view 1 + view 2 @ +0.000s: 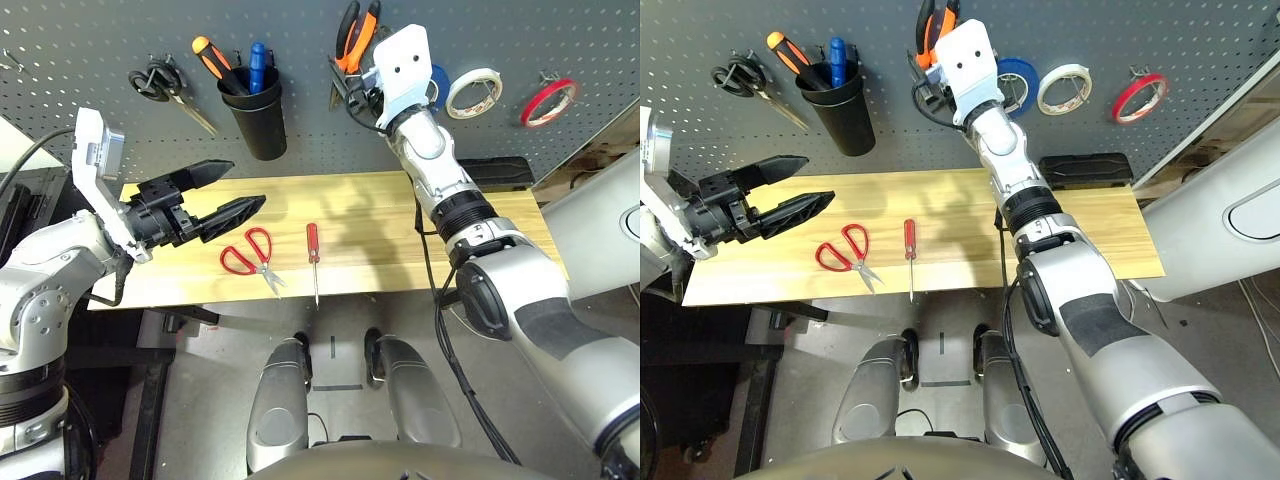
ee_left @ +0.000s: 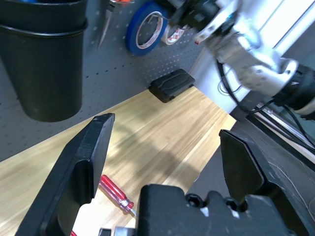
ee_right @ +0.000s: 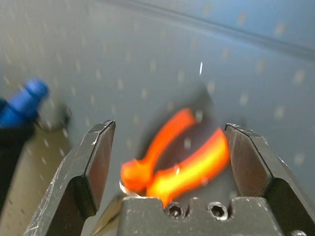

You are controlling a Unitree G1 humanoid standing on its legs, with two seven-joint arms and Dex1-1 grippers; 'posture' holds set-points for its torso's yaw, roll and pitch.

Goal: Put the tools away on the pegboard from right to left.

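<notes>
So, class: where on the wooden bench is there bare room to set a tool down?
The bench is bare from the red-handled screwdriver rightwards to its end, except for a black case at the back right. Crowded: the left part, with red-handled scissors beside the open left gripper.

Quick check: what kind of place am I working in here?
Most likely a workshop bench: a wooden worktop against a pegboard hung with pliers, tape rolls and a cup of tools.
</notes>
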